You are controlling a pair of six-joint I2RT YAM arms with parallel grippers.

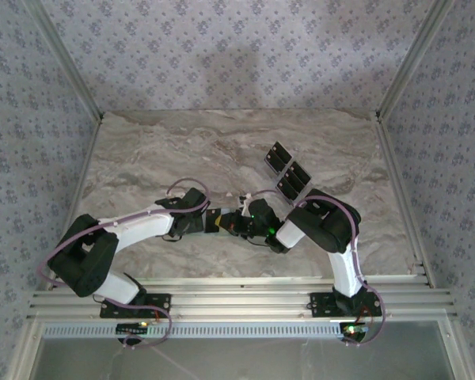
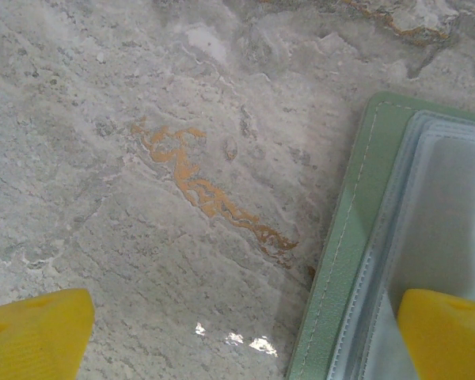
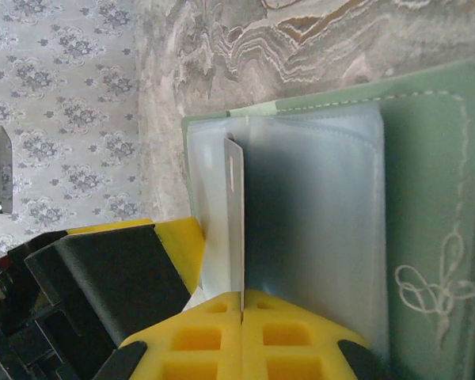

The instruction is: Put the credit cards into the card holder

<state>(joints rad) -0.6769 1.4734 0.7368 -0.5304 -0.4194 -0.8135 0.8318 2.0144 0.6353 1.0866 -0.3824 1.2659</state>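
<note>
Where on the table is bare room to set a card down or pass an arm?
Bare marble: the far-left table between the left wall and the dark cards, and the strip right of those cards. Crowded: the middle, where the left end effector and right end effector meet at the card holder.
</note>
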